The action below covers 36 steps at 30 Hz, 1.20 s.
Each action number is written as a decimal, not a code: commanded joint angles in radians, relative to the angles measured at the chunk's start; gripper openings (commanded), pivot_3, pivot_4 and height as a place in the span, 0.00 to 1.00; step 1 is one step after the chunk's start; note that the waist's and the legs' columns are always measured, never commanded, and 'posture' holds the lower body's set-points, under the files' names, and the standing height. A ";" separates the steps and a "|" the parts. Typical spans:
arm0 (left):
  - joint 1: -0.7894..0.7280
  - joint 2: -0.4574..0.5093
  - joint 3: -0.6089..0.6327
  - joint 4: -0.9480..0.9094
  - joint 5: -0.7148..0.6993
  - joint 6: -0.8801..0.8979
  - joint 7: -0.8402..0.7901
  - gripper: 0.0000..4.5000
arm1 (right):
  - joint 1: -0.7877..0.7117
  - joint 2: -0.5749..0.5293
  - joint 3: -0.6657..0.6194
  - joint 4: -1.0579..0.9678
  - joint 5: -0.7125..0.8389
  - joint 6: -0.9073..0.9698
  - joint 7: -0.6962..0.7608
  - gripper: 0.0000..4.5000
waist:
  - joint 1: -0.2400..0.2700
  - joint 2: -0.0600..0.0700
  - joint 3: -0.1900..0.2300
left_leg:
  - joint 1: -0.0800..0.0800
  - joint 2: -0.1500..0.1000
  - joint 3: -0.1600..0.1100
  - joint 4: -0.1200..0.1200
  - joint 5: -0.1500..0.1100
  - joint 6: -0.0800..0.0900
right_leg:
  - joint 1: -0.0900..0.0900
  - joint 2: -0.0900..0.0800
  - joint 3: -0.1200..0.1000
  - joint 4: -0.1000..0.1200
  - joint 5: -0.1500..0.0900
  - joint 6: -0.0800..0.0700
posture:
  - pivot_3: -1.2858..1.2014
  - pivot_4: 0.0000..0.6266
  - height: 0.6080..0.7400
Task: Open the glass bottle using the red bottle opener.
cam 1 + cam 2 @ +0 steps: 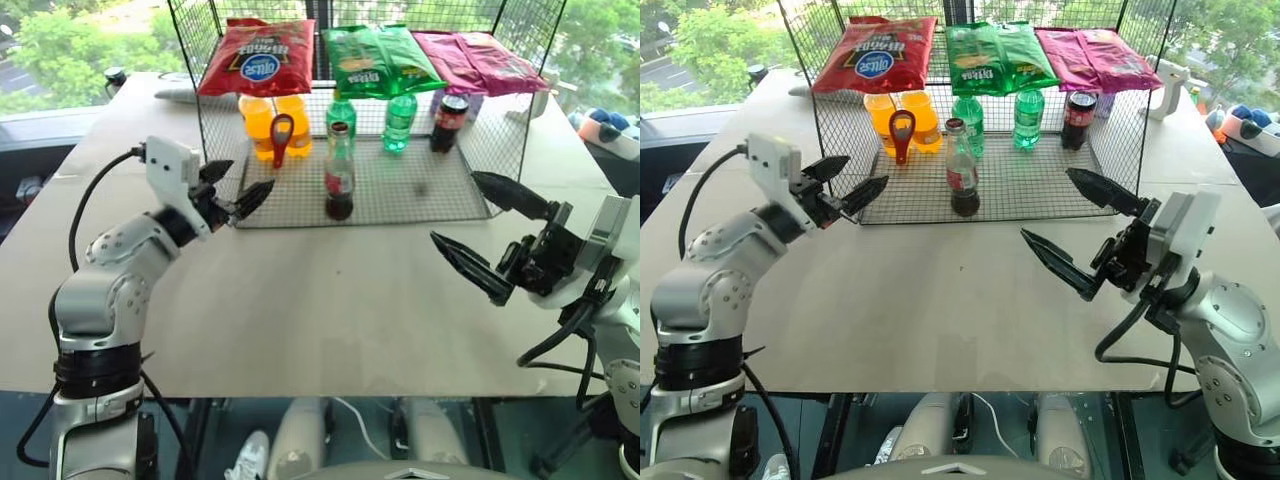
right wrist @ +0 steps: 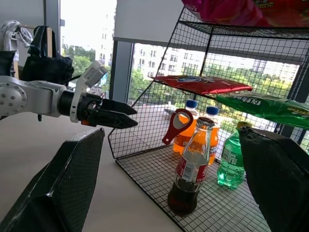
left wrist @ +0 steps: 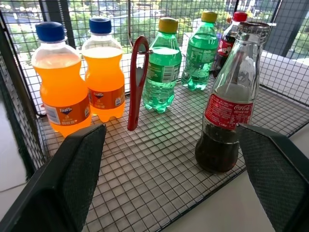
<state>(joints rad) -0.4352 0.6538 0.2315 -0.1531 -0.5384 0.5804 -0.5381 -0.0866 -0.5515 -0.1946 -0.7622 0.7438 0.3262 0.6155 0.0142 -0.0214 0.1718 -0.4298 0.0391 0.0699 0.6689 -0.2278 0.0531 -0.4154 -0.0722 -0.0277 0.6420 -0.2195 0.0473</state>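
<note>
So you've got a big pale table (image 1: 330, 310) with a wire rack (image 1: 420, 195) at the far side, snack bags (image 1: 258, 55) lying on its top shelf. Your right gripper (image 1: 478, 232) hangs over the table with fingers spread wide, nothing in them. Your left gripper (image 1: 236, 188) sits at the rack's left front corner, also released and empty. The glass bottle (image 1: 339, 172) stands upright near the front of the rack's lower shelf. The red bottle opener (image 1: 282, 138) hangs ring-up in front of the orange soda bottles (image 1: 272, 120), left of and behind the bottle
</note>
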 commanded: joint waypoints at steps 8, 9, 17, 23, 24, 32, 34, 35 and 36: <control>-0.263 -0.022 -0.106 0.286 0.151 -0.069 -0.025 0.98 | 0.001 0.023 0.048 -0.042 -0.053 -0.032 -0.035 1.00 | 0.001 0.000 0.000 | -0.001 -0.001 0.001 0.001 0.000 0.000 | 0.000 0.000 -0.001 0.000 0.002 0.004 | 0.52 0.24 1.00; -0.292 -0.033 -0.115 0.324 0.165 -0.086 -0.030 0.98 | 0.008 0.023 0.050 -0.045 -0.058 -0.036 -0.036 1.00 | 0.001 0.000 0.000 | -0.001 -0.001 0.001 0.001 0.000 0.000 | 0.000 0.001 -0.001 0.000 0.002 0.004 | 0.52 0.24 1.00; -0.399 -0.080 -0.152 0.461 0.244 -0.151 -0.042 0.74 | 0.075 0.022 0.047 -0.070 -0.086 -0.060 -0.038 1.00 | 0.000 -0.001 0.000 | -0.001 -0.001 0.002 0.001 0.000 0.000 | 0.000 0.001 -0.001 0.000 0.002 0.004 | 0.52 0.24 1.00; -0.431 -0.087 -0.158 0.514 0.281 -0.189 -0.056 0.74 | 0.103 0.024 0.052 -0.084 -0.095 -0.067 -0.043 1.00 | 0.000 -0.001 0.000 | -0.001 -0.001 0.002 0.001 0.000 0.000 | 0.000 0.001 -0.001 0.000 0.002 0.004 | 0.52 0.24 1.00; -0.436 -0.089 -0.159 0.525 0.285 -0.203 -0.066 0.74 | 0.107 0.024 0.053 -0.086 -0.096 -0.068 -0.043 1.00 | 0.000 -0.001 0.000 | -0.001 -0.001 0.002 0.001 0.000 0.000 | 0.000 0.001 -0.002 0.000 0.002 0.004 | 0.52 0.24 1.00; -0.491 -0.113 -0.179 0.644 0.327 -0.317 -0.133 0.55 | 0.124 0.028 0.055 -0.088 -0.110 -0.079 -0.046 1.00 | 0.001 -0.001 0.000 | -0.002 -0.001 0.002 0.001 0.000 0.000 | 0.000 0.001 -0.002 0.000 0.002 0.004 | 0.52 0.24 1.00; -0.511 -0.121 -0.180 0.679 0.337 -0.344 -0.142 0.38 | 0.128 0.032 0.058 -0.088 -0.116 -0.083 -0.047 1.00 | 0.000 -0.001 0.000 | -0.002 -0.001 0.002 0.001 0.000 0.000 | 0.000 0.001 -0.002 0.000 0.002 0.004 | 0.52 0.24 1.00; -0.520 -0.124 -0.182 0.696 0.339 -0.358 -0.153 0.28 | 0.130 0.035 0.059 -0.090 -0.121 -0.084 -0.051 1.00 | 0.001 -0.001 0.000 | -0.002 -0.001 0.002 0.001 0.000 0.000 | 0.000 0.001 -0.002 0.000 0.002 0.004 | 0.52 0.24 1.00; -0.529 -0.127 -0.183 0.709 0.341 -0.370 -0.160 0.19 | 0.132 0.037 0.060 -0.092 -0.125 -0.085 -0.054 1.00 | 0.001 -0.001 0.000 | -0.002 -0.001 0.002 0.001 0.000 0.000 | 0.000 0.001 -0.002 0.000 0.002 0.004 | 0.52 0.24 1.00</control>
<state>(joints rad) -0.9282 0.5240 0.0406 0.5489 -0.2055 0.2544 -0.6793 0.0418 -0.5210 -0.1314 -0.8108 0.6255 0.2645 0.5737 0.0149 -0.0226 0.1721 -0.4317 0.0376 0.0719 0.6703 -0.2277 0.0533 -0.4151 -0.0711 -0.0298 0.6421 -0.2172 0.0516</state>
